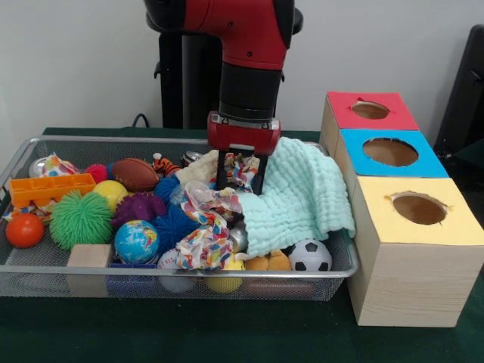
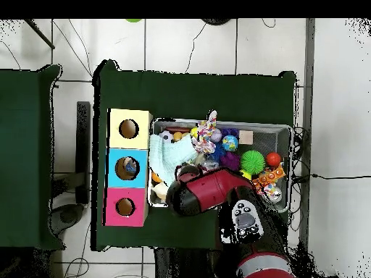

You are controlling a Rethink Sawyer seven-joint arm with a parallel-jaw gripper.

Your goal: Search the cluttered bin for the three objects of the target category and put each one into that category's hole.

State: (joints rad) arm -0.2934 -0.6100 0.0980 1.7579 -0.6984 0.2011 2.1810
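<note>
My gripper hangs over the middle of the wire bin, open at the top of a multicoloured patterned cloth. The cloth trails from between the black fingers down over the balls at the bin's front. A mint-green cloth lies right beside the gripper and drapes over the bin's right rim. To the right stands the wooden box with a red hole, a blue hole and a yellow hole. In the overhead view the arm hides the gripper; the patterned cloth and the mint cloth both show.
The bin holds a toy football, a green spiky ball, a globe ball, a soccer ball, an orange tray, an orange ball and a wooden block. Something lies in the blue hole.
</note>
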